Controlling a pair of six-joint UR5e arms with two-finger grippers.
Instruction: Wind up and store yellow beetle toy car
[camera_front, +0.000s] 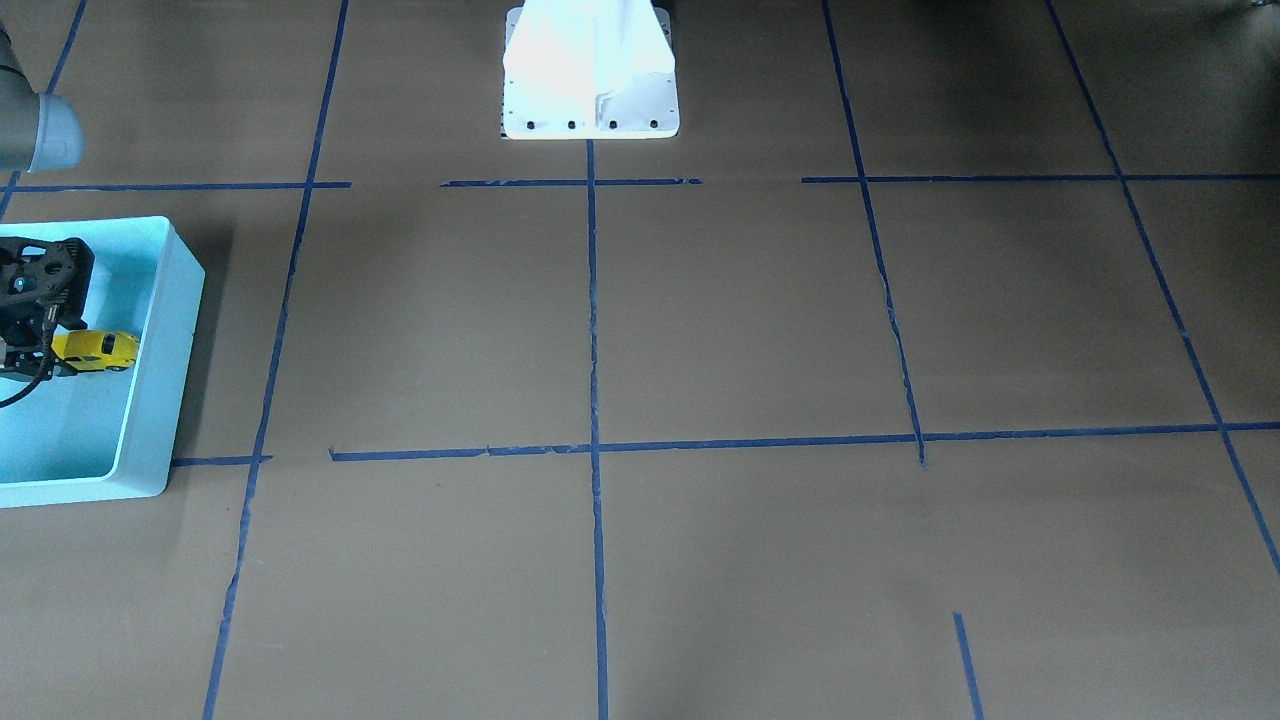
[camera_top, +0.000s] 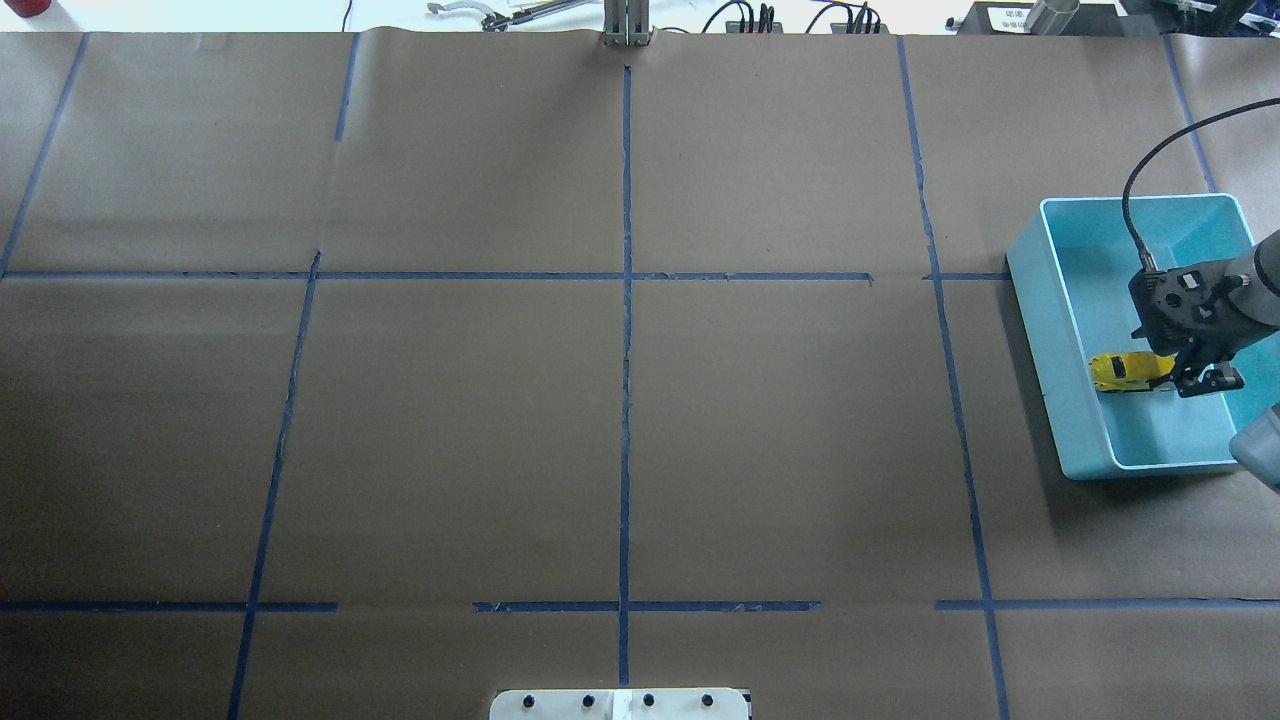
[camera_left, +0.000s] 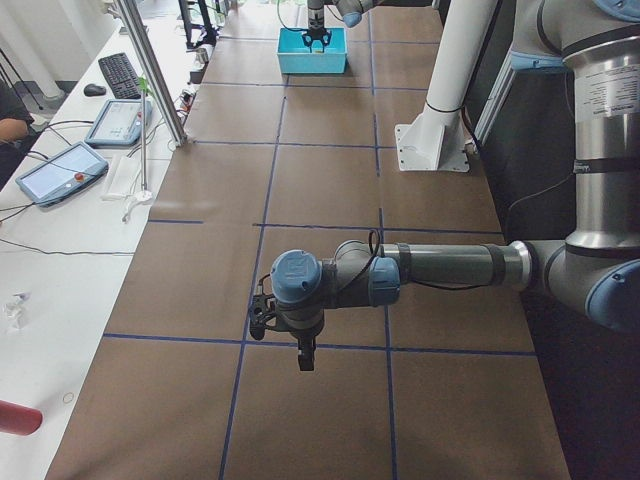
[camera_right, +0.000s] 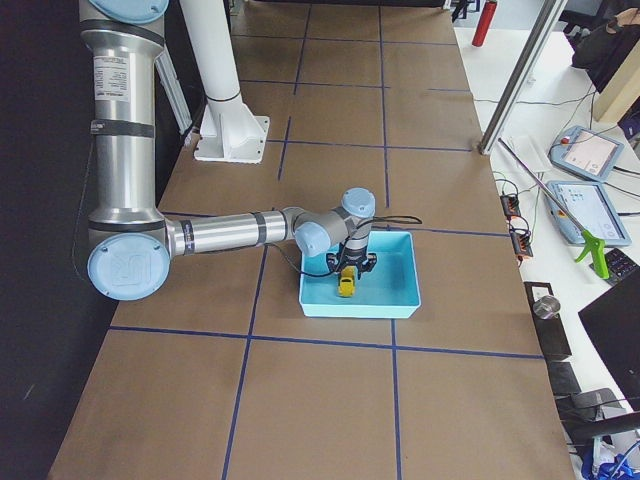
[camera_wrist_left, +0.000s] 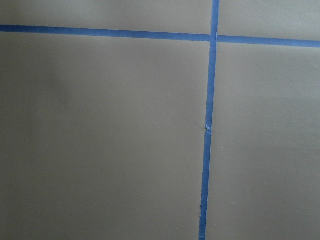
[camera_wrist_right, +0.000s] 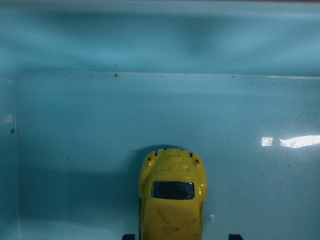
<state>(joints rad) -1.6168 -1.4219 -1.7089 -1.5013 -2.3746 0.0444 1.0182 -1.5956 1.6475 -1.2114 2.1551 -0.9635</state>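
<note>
- While the yellow toy car is seen inside the blue bin, the right end effector is held released around one end.
- The grip of the left end effector, hung over the table, cannot be told.

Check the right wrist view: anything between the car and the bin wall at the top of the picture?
Nothing. In the right wrist view the bin floor is bare from the car to that wall.

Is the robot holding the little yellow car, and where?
No, it seems. The yellow beetle toy car sits on the light blue bin's floor between the right gripper's open fingers, which stand clear of its sides.
</note>
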